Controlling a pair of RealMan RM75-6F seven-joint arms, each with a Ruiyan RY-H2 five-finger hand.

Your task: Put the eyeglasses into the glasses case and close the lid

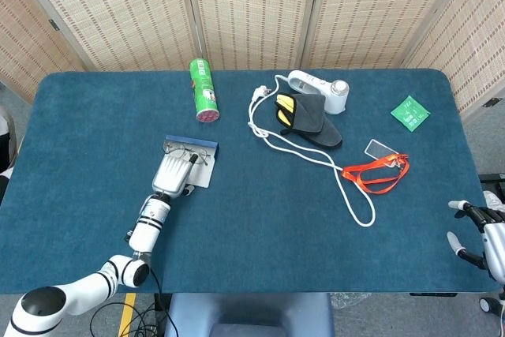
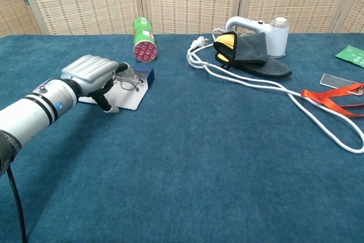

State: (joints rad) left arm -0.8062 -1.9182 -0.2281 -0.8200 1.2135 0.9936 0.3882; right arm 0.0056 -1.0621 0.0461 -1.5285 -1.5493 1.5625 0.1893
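The glasses case (image 1: 202, 174) lies open left of the table's middle, white lining up and its blue wall (image 2: 144, 74) at the far side. The thin-framed eyeglasses (image 2: 128, 83) rest on the lining, also seen as eyeglasses (image 1: 190, 157) in the head view. My left hand (image 2: 92, 73) sits over the case's near left part with fingers curled in, a fingertip at the eyeglasses and the thumb at the case's near edge; from above the left hand (image 1: 171, 173) covers much of the lining. My right hand (image 1: 476, 231) hangs off the table's near right corner, fingers apart, holding nothing.
A green can (image 1: 203, 90) lies behind the case. A white cable (image 1: 316, 155) runs from a white appliance (image 1: 319, 90) and a dark pouch (image 1: 309, 118). An orange lanyard with a card (image 1: 379, 167) and a green packet (image 1: 410, 112) lie at the right.
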